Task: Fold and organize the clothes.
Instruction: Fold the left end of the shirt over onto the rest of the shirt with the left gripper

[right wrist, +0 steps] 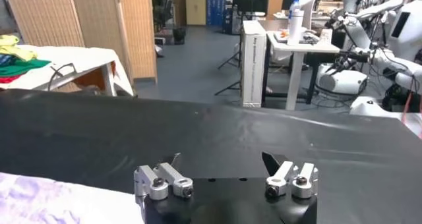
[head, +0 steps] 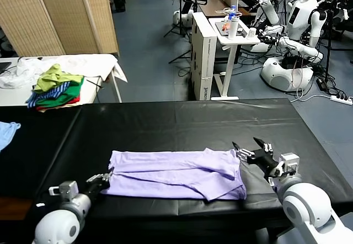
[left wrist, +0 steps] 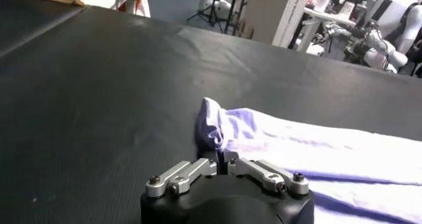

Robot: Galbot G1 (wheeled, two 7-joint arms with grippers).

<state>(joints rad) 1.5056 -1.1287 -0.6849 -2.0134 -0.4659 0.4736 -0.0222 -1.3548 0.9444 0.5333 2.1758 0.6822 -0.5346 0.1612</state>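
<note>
The clothes are one pale lavender T-shirt (head: 176, 173), lying folded in a long band near the front of the black table (head: 165, 125). My left gripper (head: 105, 179) sits at the shirt's left end, low on the table. Its jaws are shut on a bunched corner of the fabric (left wrist: 210, 123), seen close up in the left wrist view. My right gripper (head: 246, 144) stands open just beyond the shirt's right end, with nothing between its fingers. In the right wrist view the right gripper (right wrist: 221, 158) faces bare table, and a strip of the shirt (right wrist: 39, 199) shows beside it.
A heap of green, striped and red garments (head: 55, 86) lies on a white table at the back left. A light blue cloth (head: 6, 131) rests at the table's left edge. Behind the table stand a white desk (head: 220, 40) and other robots (head: 298, 28).
</note>
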